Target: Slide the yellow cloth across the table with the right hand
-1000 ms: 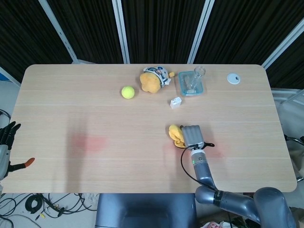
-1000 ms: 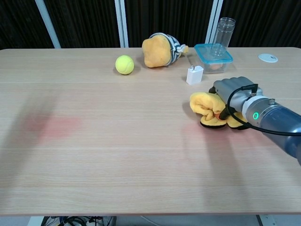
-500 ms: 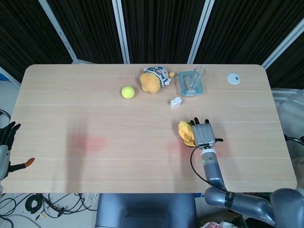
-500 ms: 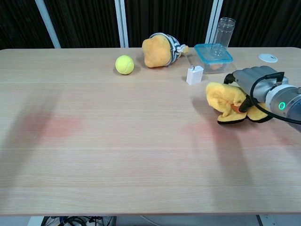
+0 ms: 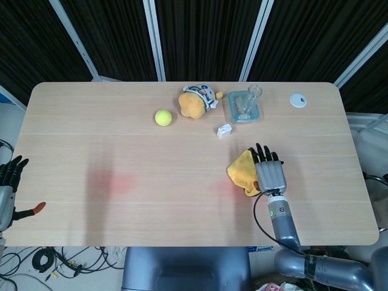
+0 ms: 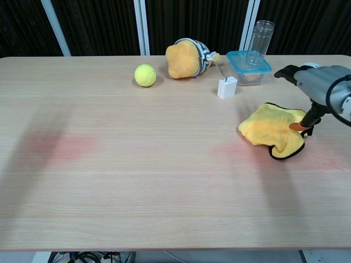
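Right hand (image 5: 269,175) was seen palm down with its fingers spread, holding nothing; its orange-tipped thumb (image 6: 299,127) was lying on the right part of the crumpled yellow cloth with a dark edge (image 6: 272,130), while the rest of the hand was raised just past the cloth's right side. On the light wooden table (image 5: 121,151) the cloth was found right of the middle, a little nearer the front edge than the small white block-shaped charger (image 5: 224,130). Behind the charger, a clear plastic box with a blue rim (image 6: 249,61) was set, with a clear plastic bottle (image 6: 260,34) standing in it. Left of the box an orange plush toy in patterned cloth (image 5: 196,102) was placed, and left of that a yellow-green tennis ball (image 5: 162,117). Near the table's far right corner a small white round disc (image 5: 297,100) was noted. Left hand (image 5: 7,182) was kept off the table's left edge, fingers extended and apart, empty.
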